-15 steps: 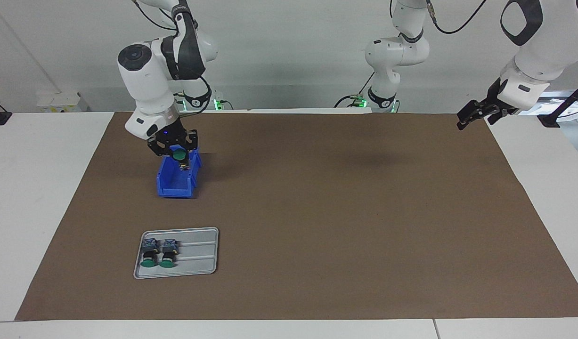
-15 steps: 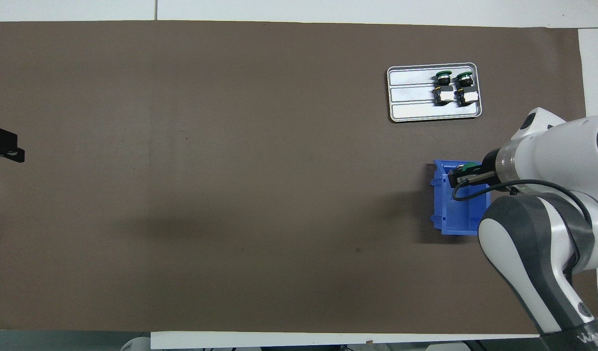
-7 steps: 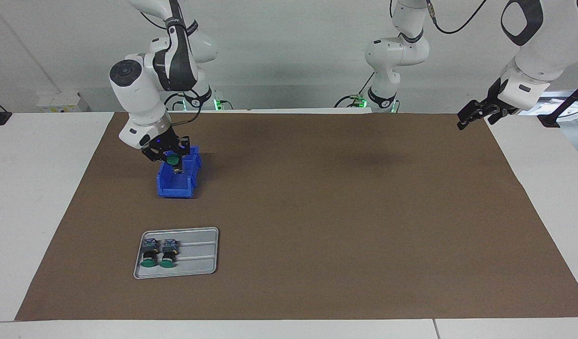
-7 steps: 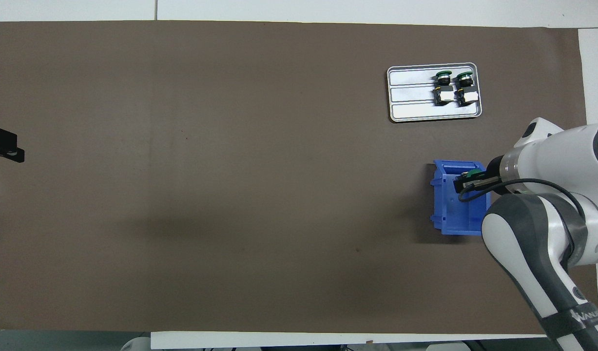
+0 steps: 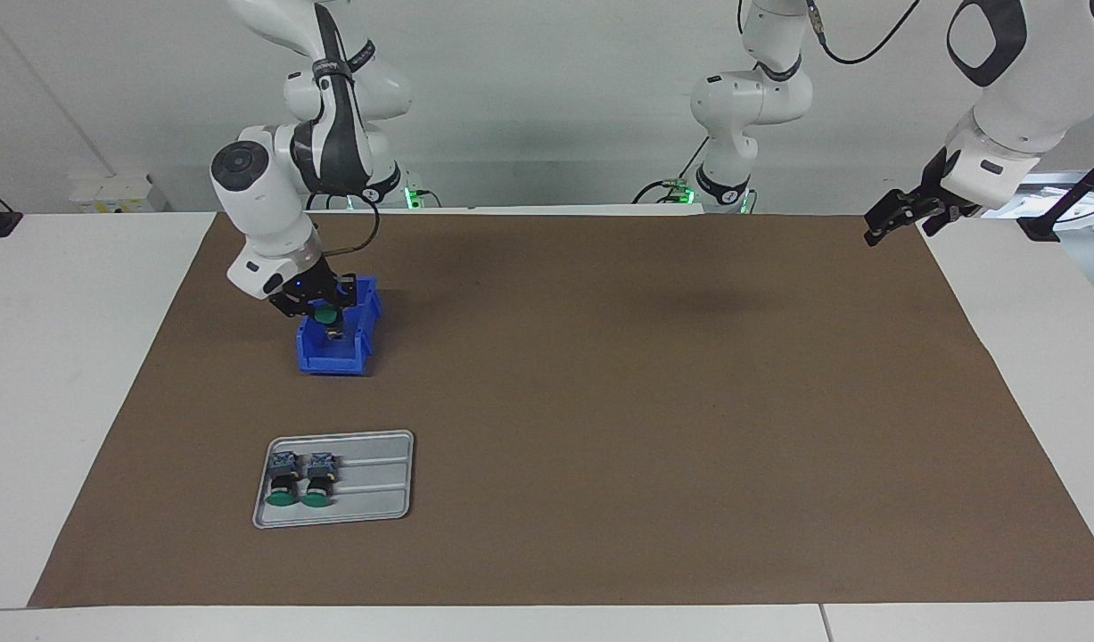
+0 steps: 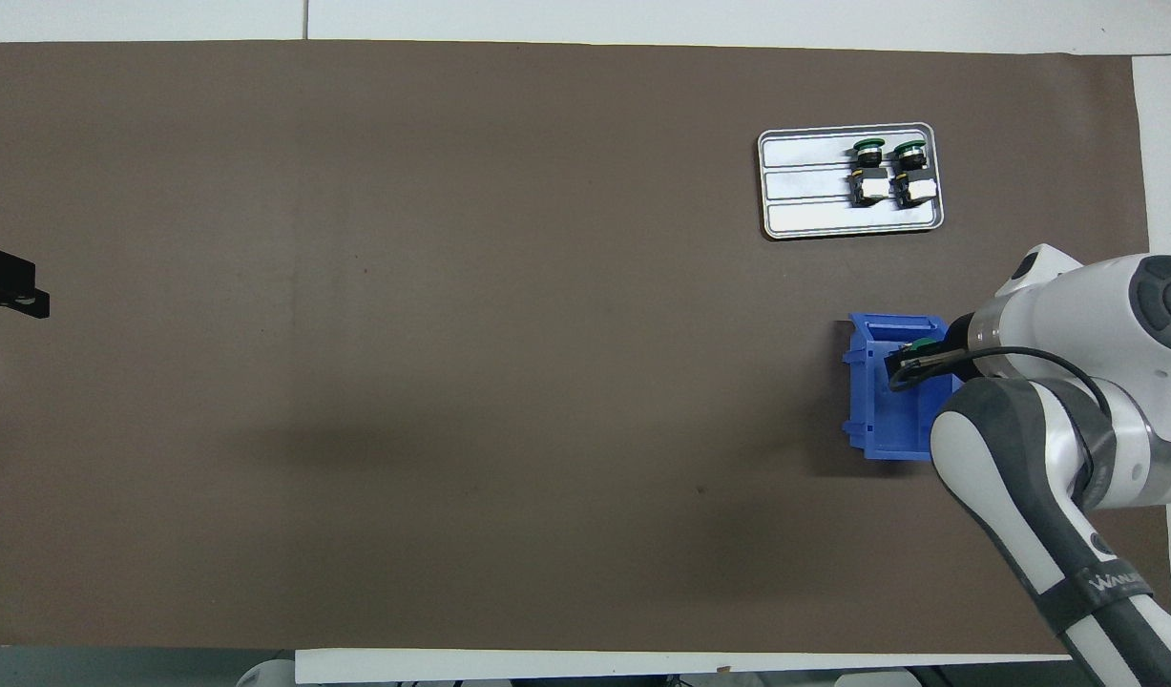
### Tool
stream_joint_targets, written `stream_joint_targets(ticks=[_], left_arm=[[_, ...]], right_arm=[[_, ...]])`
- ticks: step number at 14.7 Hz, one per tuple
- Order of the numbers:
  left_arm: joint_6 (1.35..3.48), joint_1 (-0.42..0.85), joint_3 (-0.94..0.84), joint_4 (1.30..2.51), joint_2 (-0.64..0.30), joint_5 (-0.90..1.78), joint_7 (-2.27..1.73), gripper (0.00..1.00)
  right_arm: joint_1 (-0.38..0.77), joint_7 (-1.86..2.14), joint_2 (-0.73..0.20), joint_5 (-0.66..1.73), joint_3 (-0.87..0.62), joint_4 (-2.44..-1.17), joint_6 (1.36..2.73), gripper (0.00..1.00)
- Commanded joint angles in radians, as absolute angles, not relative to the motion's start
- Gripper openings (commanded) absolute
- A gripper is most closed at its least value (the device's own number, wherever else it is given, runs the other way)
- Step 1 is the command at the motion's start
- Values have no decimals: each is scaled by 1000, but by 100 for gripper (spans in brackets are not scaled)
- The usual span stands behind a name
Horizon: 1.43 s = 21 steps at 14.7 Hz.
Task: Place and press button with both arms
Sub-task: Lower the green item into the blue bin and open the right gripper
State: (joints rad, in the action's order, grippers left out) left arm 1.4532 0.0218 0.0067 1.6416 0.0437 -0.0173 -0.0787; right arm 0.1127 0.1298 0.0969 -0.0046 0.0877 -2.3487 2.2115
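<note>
My right gripper is shut on a green-capped button and holds it low inside the blue bin. In the overhead view the right gripper and the button's green cap show over the bin. Two more identical buttons lie side by side in a grey metal tray, farther from the robots than the bin. They also show in the overhead view. My left gripper waits in the air over the left arm's end of the table.
A brown mat covers most of the white table. The tray has bare grooved room beside the two buttons. The left gripper shows at the edge of the overhead view.
My right gripper has moved down with the button, from above the bin's rim into the bin. The left arm has not moved.
</note>
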Motion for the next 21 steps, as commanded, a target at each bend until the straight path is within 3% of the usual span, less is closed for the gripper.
stream_joint_targets(ticks=[1,5,12,21], left_arm=[[1457,25,9,1661,66,-23,-74,100],[1456,26,9,1661,66,-23,-74,100],[1460,29,8,1667,67,-25,-51,100],[1465,29,-2,1666,67,-25,-12,100]], right_arm=[[106,124,84,2,83,-2394,2287,0],[106,121,84,0,83,-2402,2289,3],[107,121,84,-2,83,-2418,2310,38],[107,121,83,-2,83,-2393,2287,48]])
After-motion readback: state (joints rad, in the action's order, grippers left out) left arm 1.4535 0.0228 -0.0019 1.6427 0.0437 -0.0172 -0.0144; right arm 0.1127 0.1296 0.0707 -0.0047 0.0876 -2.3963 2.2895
